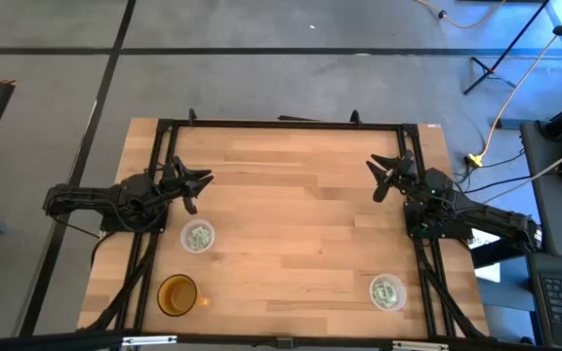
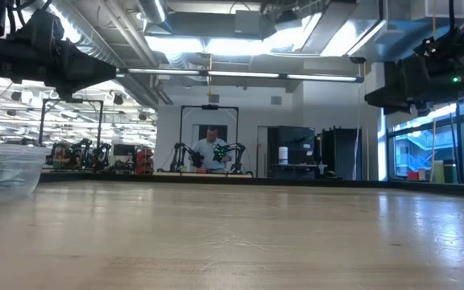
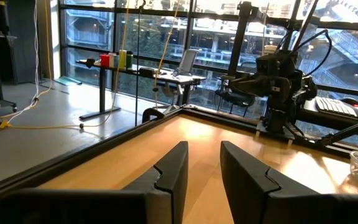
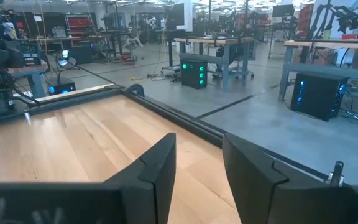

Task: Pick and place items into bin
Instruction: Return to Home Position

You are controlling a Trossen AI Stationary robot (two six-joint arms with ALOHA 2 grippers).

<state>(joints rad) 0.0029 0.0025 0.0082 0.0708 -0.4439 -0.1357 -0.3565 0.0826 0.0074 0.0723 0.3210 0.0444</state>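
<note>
Pale green and white packets lie inside two clear round cups: one point(image 1: 198, 237) near the table's left side, one point(image 1: 387, 292) by the near right corner. An amber cup point(image 1: 177, 294) stands at the near left. My left gripper point(image 1: 201, 192) hovers open above the table's left side, just beyond the left clear cup, holding nothing. My right gripper point(image 1: 375, 180) hovers open over the right side, far from the right clear cup. In the wrist views both the left gripper point(image 3: 204, 174) and the right gripper point(image 4: 197, 177) show a clear gap over bare wood.
A black metal frame point(image 1: 281, 124) runs along the table's far edge and down both sides. The wooden middle of the table point(image 1: 291, 224) lies bare between the arms. The left clear cup point(image 2: 2, 169) shows close at the low view's left. A person point(image 2: 210, 151) sits far behind.
</note>
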